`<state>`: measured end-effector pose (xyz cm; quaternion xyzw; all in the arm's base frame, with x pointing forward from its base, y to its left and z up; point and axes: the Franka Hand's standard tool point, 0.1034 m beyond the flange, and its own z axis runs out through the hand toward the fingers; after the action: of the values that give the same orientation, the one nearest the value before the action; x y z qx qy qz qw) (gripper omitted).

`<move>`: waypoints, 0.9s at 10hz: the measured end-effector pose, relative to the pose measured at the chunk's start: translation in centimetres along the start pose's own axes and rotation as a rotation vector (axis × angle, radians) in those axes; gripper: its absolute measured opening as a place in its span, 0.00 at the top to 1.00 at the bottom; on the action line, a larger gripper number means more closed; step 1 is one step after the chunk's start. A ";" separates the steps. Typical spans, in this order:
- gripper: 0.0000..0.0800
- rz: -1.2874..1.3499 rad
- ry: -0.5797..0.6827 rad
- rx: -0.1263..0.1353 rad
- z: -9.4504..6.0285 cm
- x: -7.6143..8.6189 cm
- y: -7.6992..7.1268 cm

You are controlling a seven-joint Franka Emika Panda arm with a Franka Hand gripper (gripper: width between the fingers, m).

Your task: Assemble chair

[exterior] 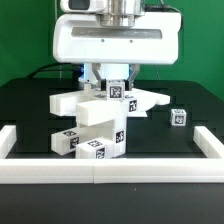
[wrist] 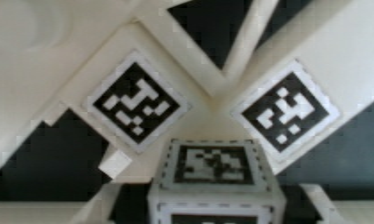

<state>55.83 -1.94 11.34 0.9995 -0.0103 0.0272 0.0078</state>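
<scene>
Squarely over the pile, the end effector (exterior: 116, 84) is down at the top of the part-built chair (exterior: 92, 125).

From the exterior view, the chair's white bars and cubes lie stacked and crossed in the middle of the black tabletop (exterior: 35, 105), inside the border rail (exterior: 100, 172). One loose cube (exterior: 178, 117) sits well apart toward the exterior view's right, likely waiting its turn. The end effector straddles a tagged block (exterior: 117, 91) at the pile's top, probably to seat or steady it against the pieces below. It is most likely clamped on that block, not only around it. Two slanted tags (wrist: 139, 100) and a cube face (wrist: 214, 163) fill the wrist view from very near, which suits a close, centred approach.
</scene>
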 end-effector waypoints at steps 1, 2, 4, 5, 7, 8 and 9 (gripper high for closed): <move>0.64 0.084 0.000 0.000 0.0 0.0 0.0; 0.64 0.143 0.000 0.001 0.0 0.0 0.0; 0.64 0.323 0.000 0.002 0.0 0.0 0.0; 0.64 0.350 0.000 0.002 0.0 0.0 -0.1; 0.64 0.497 0.000 0.002 0.0 0.0 -0.1; 0.64 0.533 0.000 0.002 0.0 0.0 -0.1; 0.64 0.614 0.000 0.004 0.0 0.0 -0.1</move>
<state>55.84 -1.83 11.34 0.9497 -0.3118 0.0281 -0.0026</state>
